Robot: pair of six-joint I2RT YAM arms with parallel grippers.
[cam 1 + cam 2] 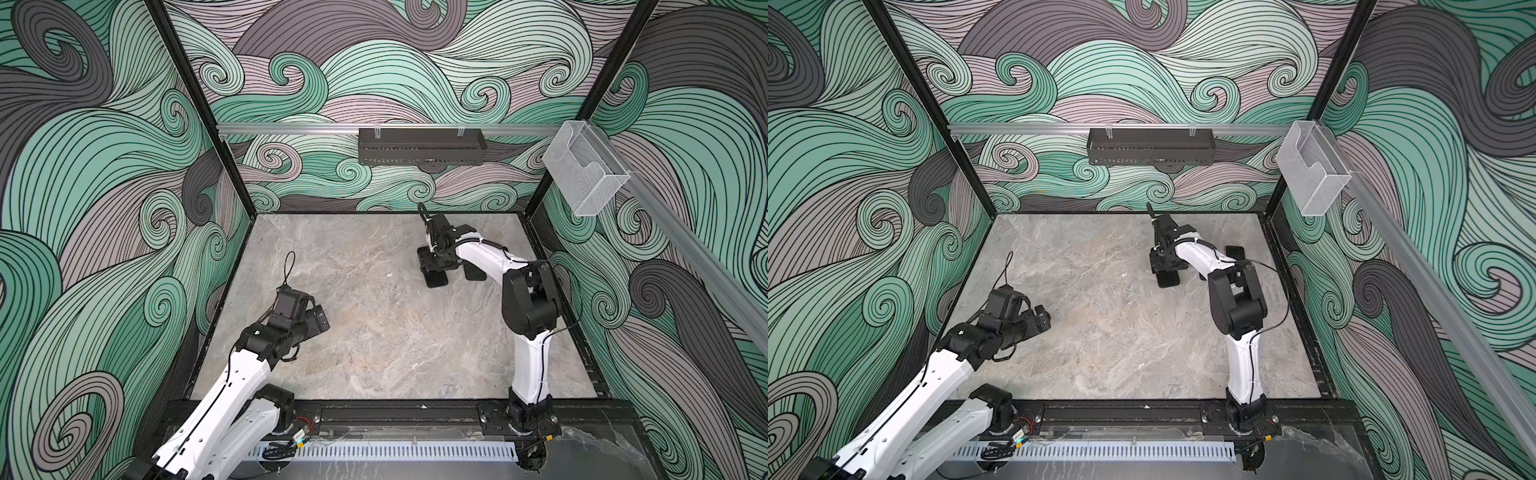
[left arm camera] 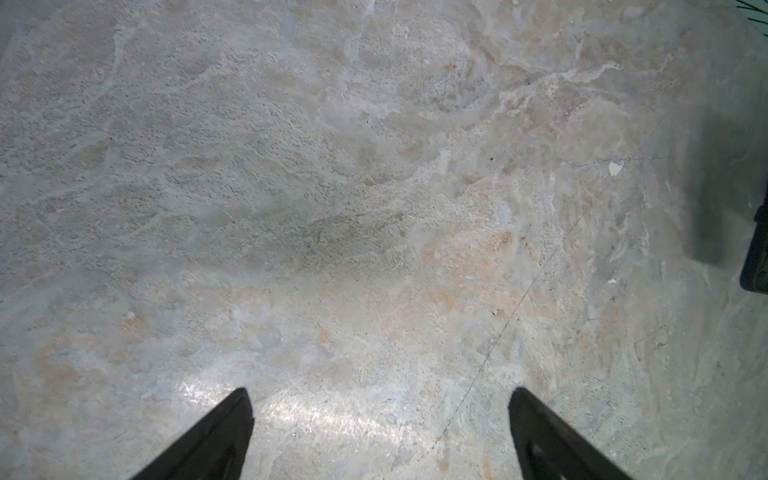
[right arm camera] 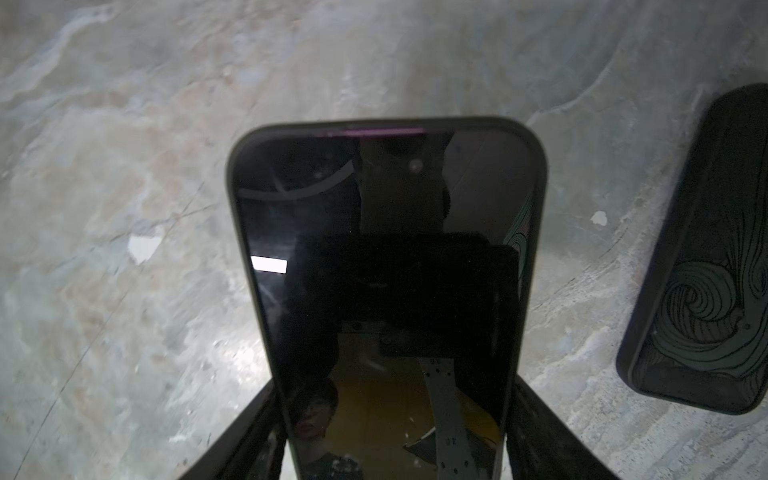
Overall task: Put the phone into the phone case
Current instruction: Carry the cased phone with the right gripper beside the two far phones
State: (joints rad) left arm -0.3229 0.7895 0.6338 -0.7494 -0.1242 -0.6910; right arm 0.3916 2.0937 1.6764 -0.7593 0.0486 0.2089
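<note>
My right gripper is shut on the phone, a black slab with a glossy dark screen, with one finger on each long edge. In both top views the phone sticks out from under that gripper, low over the back right of the marble table. The black phone case lies flat on the table beside it, apart from the phone. The right arm partly hides the case in both top views. My left gripper hovers open over the front left, with nothing between its fingers.
A black perforated tray hangs on the back wall rail. A white wire mesh holder is fixed to the right rail. A small white chip marks the table left of the phone. Black frame rails border the table.
</note>
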